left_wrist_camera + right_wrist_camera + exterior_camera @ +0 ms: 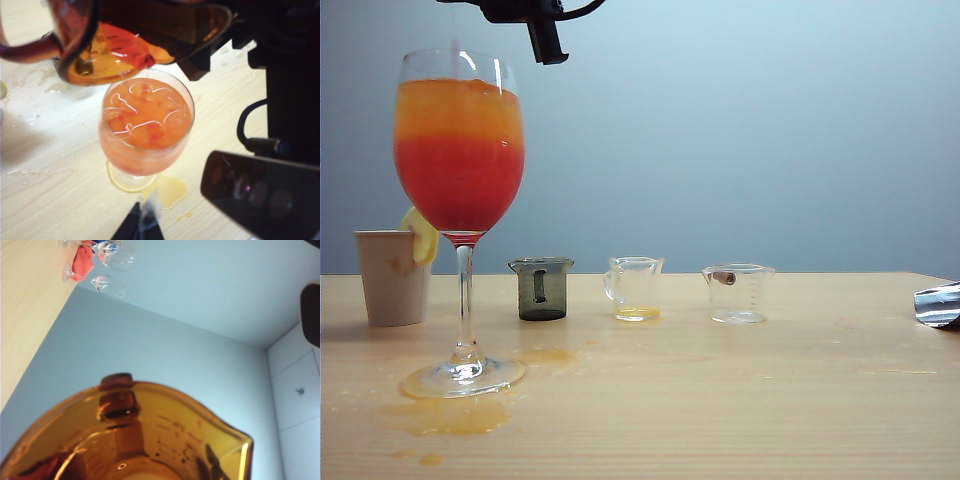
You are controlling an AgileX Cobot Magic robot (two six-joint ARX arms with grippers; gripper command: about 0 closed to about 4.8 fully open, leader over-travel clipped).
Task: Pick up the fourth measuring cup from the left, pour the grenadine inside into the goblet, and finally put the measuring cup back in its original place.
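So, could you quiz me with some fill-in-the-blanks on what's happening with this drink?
1. The right gripper holds the amber measuring cup tilted over the ____.
2. In the goblet, an orange layer sits above a ____ layer.
3. On the table, ____ other measuring cups stand in a row.
4. The left gripper hangs ____ the spilled puddle by the goblet's foot.

Missing words: goblet; red; three; above.

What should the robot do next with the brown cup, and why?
Probably tip the fourth measuring cup a touch more: the right hand holds it tilted over the goblet, and red grenadine sits at its lip. Go gently, the goblet looks nearly full. The left hand just hovers above.
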